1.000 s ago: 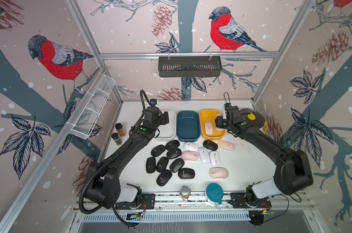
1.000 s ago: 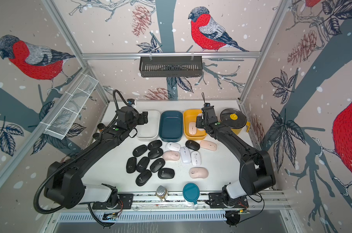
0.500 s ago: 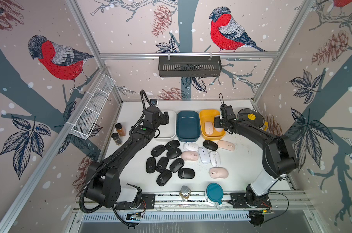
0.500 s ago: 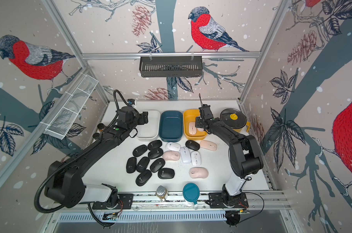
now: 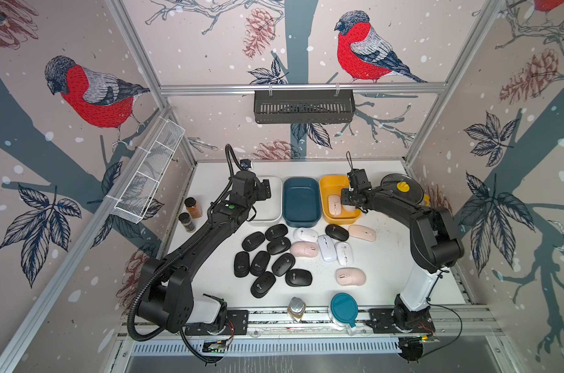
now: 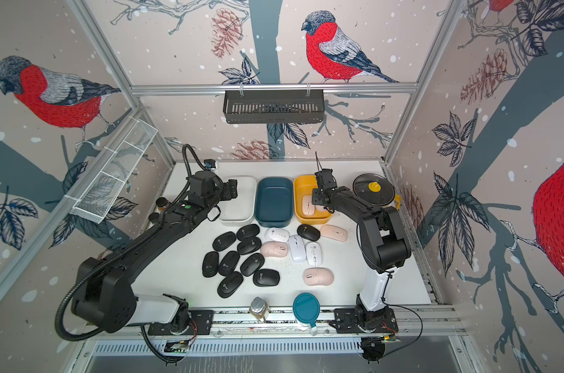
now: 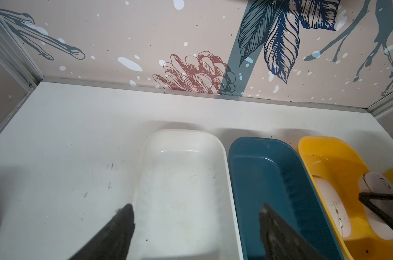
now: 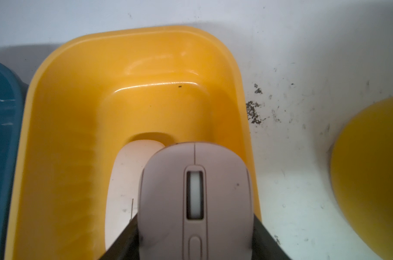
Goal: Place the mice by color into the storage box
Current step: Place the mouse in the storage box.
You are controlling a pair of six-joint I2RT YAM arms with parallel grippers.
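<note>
Bright, even overhead light in both top views, soft short shadows on the white desk, wide-angle stretch toward the picture edges, glare streaks on the yellow box wall, pink mouse close to the lens slightly soft, left claw dark, blurred.

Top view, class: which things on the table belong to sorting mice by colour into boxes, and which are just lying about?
Job: glossy black oval mice; white mice; pale pink mice, one in the right gripper; white plastic box; dark teal plastic box; yellow plastic box.
Lying about: two brown spice jars; metal-capped jar; round teal lid; black pan lid with yellow knob.
</note>
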